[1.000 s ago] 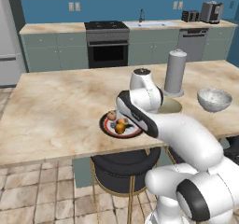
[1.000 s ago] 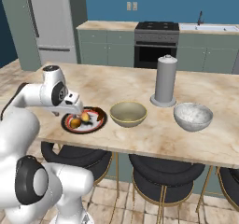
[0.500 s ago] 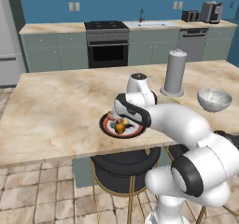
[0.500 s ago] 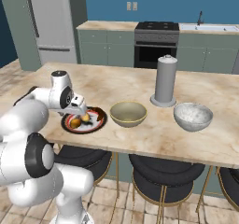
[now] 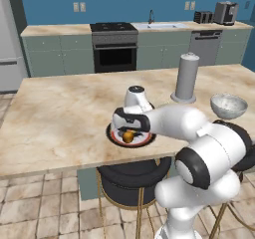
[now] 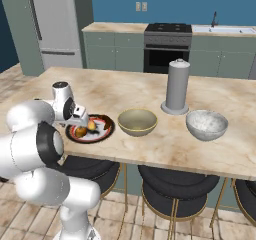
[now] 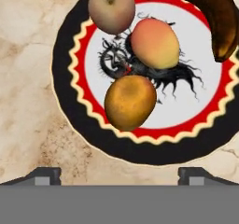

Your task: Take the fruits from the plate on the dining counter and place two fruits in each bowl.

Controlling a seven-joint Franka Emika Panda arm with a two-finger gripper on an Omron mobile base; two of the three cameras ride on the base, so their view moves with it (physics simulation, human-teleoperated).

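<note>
While the arm's white wrist covers much of the plate (image 5: 130, 138) in the left base view, only one yellow-orange fruit (image 5: 128, 136) can be made out there; the olive-yellow bowl (image 6: 137, 121) is hidden behind the arm in that view. From the hand camera the plate (image 7: 65, 101) is cut off at the top and right, and the dark brown fruit (image 7: 210, 13), long and curved, runs out of the upper edge. Three other fruits lie on the plate's patterned centre: a reddish-brown round one (image 7: 112, 8) with a stem, a peach-pink one (image 7: 155, 43) touching it, and the yellow-orange one (image 7: 130, 101) just below. The pincer (image 7: 119, 174) hangs above the plate with its tips wide apart, holding nothing.

All of this sits on the kitchen island (image 6: 150, 149), a beige marble top with brown veins. The white-grey speckled bowl (image 6: 206, 125) stands right of the olive bowl, a tall grey cylinder (image 6: 177, 86) behind them. Black stools (image 6: 175, 181) are tucked underneath, on a tiled floor (image 5: 30, 213). Beyond are green cabinets (image 5: 50, 61), a stove (image 5: 115, 46), a sink (image 5: 159, 26), a refrigerator (image 6: 50, 24) and a blue wall (image 5: 149, 9).
</note>
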